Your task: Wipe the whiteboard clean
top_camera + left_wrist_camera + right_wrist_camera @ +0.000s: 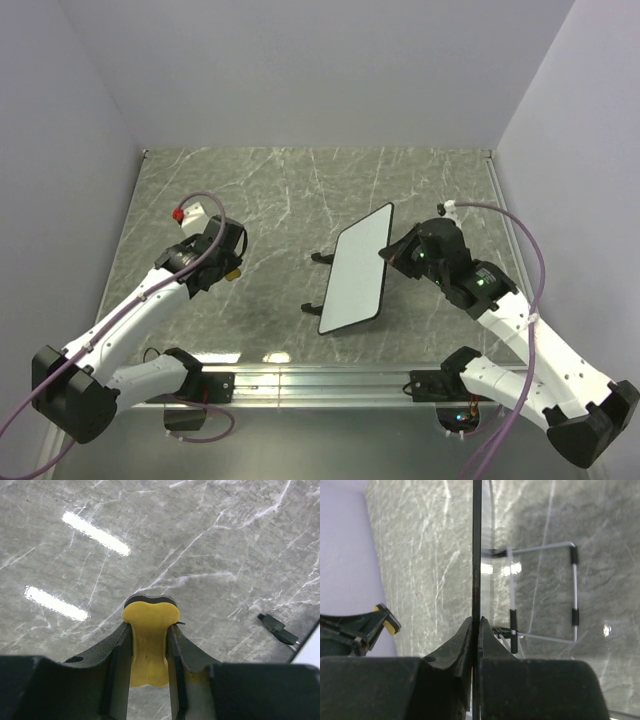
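Observation:
The whiteboard (358, 268) stands tilted on edge at the table's middle, and its face looks plain white from above. My right gripper (393, 250) is shut on its right edge. In the right wrist view the whiteboard (477, 555) shows edge-on as a thin black line pinched at my right gripper (476, 625). A wire stand (542, 600) with black sleeves juts from the board. My left gripper (225, 265) hovers left of the board, apart from it, shut on a yellow bone-shaped eraser (150, 640). The eraser's head sticks out past my left gripper (150, 625).
Grey marble table (280, 190) with pale walls at the left, back and right. A metal rail (320, 380) runs along the near edge between the arm bases. Black stand feet (322, 258) poke out left of the board; one foot (278, 628) shows in the left wrist view.

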Controlling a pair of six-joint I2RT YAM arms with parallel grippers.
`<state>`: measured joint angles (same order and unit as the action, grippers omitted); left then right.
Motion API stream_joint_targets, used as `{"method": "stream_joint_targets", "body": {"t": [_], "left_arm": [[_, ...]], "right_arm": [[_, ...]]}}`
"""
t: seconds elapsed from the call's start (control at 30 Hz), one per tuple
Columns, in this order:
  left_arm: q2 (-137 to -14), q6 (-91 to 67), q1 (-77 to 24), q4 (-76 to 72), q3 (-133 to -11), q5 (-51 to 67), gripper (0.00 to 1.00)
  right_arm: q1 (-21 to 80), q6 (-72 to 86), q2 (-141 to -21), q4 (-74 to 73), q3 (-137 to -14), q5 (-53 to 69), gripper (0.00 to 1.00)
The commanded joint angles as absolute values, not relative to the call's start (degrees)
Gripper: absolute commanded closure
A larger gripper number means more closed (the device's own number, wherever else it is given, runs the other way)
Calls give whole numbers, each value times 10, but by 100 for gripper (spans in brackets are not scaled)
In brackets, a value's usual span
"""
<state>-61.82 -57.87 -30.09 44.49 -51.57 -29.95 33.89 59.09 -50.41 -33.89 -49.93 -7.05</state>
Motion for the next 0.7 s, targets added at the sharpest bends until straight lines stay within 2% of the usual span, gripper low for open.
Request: {"method": "stream_joint_targets", "body": {"t": [0.0, 0.67], "left_arm": [[-597, -570, -302, 450, -504, -317, 100], [-599, -554, -301, 462, -526, -332, 100]], "right_arm": [[343, 533, -490, -312, -576, -80, 100], [352, 526, -529, -236, -528, -33, 100]]}}
